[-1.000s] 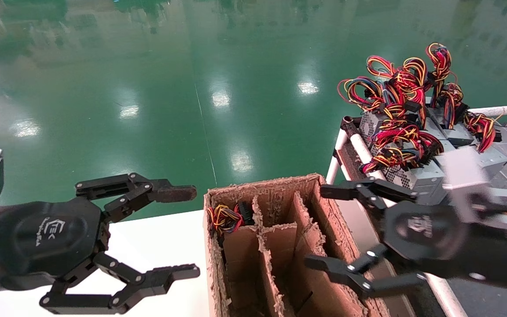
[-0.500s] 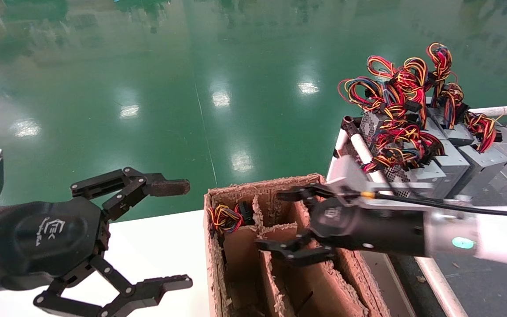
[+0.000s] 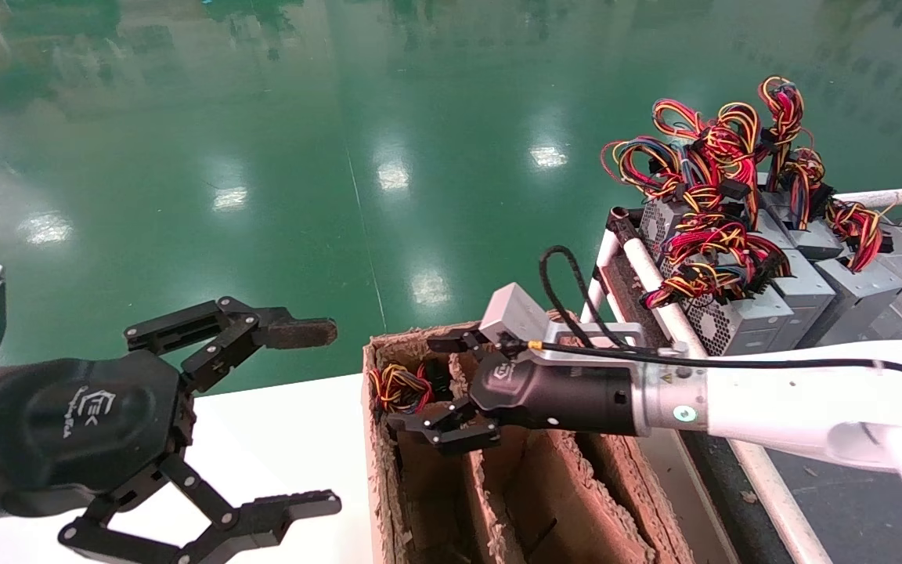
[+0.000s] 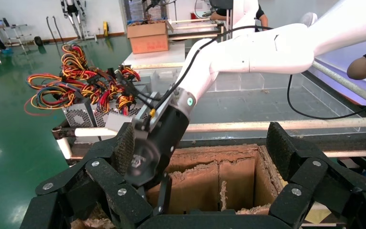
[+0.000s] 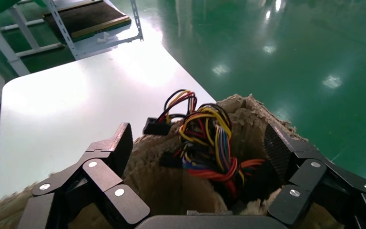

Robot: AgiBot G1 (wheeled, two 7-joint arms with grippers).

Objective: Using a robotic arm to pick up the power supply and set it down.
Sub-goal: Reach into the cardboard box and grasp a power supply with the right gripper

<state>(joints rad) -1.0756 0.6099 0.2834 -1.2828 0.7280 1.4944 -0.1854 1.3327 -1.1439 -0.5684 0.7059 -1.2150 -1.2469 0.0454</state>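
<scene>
Right gripper [image 3: 451,380], fingers apart, has swung from rack to wire bundle [image 3: 398,388] in box [image 3: 529,501]; grasp imminent. Left gripper [image 3: 306,415] idle, spread.

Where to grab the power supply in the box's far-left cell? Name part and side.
Probably the wire bundle, from the right at a low slant: the casing is hidden down in the cardboard box, whose walls block every side. The open right end effector hovers over it. Left end effector idle.

Left end effector [image 4: 200,181] spread wide – beyond it, the robotic arm [image 4: 267,50] dips into the cardboard box [image 4: 219,174]
</scene>
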